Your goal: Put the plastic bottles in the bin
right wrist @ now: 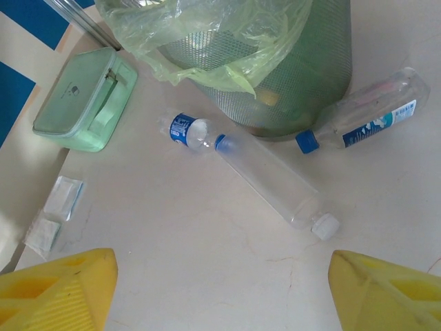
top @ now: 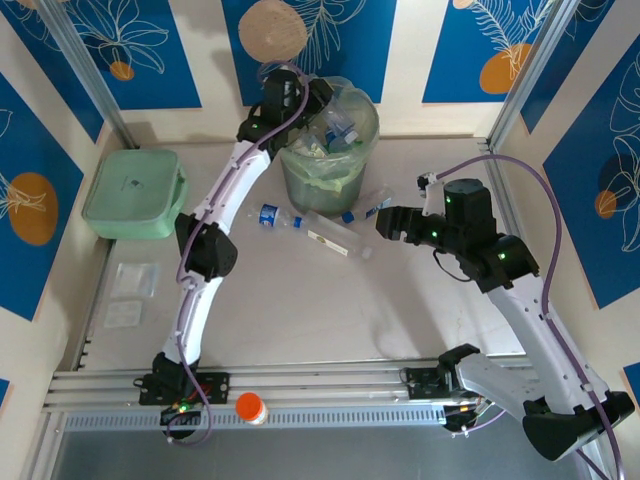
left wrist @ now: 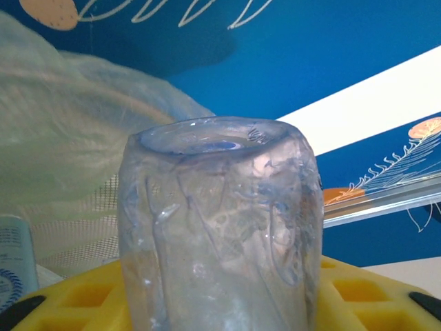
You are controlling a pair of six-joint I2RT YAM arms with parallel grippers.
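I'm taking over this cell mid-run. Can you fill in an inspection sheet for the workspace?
Surface: pale table, faintly cracked.
Job's things: bin packed with bottles; beside it lie a small crushed bottle, a long clear bottle and a blue-capped bottle.
Clutter: mint box, orange-capped jar, two small packets.
Grippers: left pincer opening around a bottle by the bin's liner; right pincer open above the table.
Cables: purple cables run along both arms.
Surroundings: blue leaf-print panels.

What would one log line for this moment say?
left gripper: opening around clear bottle over bin | right gripper: open above table | on table: short bottle, long bottle, wider bottle
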